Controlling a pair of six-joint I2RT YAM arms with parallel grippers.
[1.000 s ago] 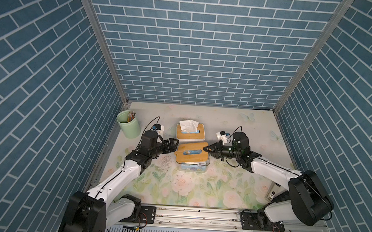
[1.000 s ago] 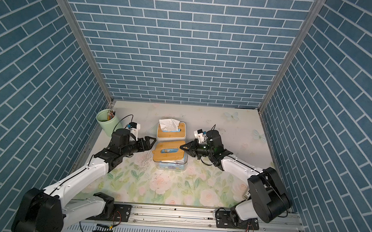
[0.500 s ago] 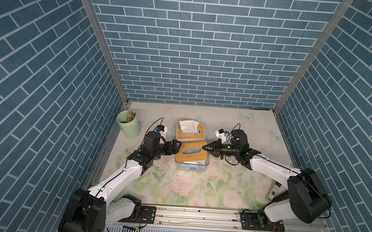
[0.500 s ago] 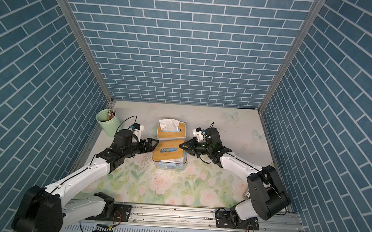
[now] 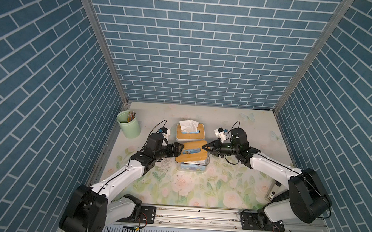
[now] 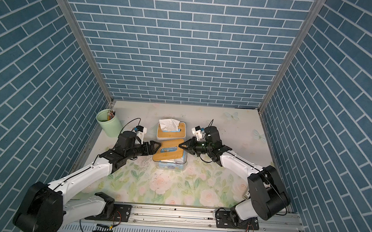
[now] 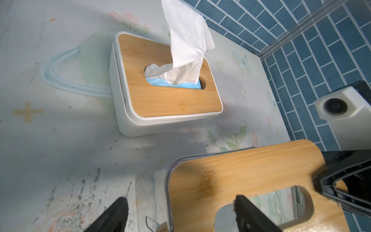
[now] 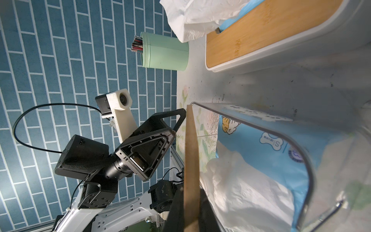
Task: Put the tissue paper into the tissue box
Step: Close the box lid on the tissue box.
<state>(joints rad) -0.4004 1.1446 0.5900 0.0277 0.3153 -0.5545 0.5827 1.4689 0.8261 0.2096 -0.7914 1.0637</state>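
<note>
A clear tissue box [image 5: 192, 166] [image 6: 171, 165] stands mid-table with a blue tissue paper pack [image 8: 271, 140] inside, white tissue [image 8: 241, 190] spilling from it. Its bamboo lid [image 5: 192, 154] [image 6: 169, 151] [image 7: 241, 166] lies askew over the box. My right gripper [image 5: 204, 147] [image 6: 181, 145] [image 8: 191, 211] is shut on the lid's right edge. My left gripper [image 5: 179, 150] [image 6: 157, 146] [image 7: 180, 200] is open at the lid's left end, with one finger beside the box and one over the lid's slot.
A white tissue box [image 5: 190, 135] [image 7: 166, 98] with a bamboo top and a tissue [image 7: 186, 40] sticking up stands just behind. A green cup [image 5: 128, 124] [image 8: 164, 52] of pencils is at the back left. Blue brick walls enclose the floral table.
My left gripper has crept right, up to the lid's left end. The right gripper, still holding the lid, has shifted slightly left.
</note>
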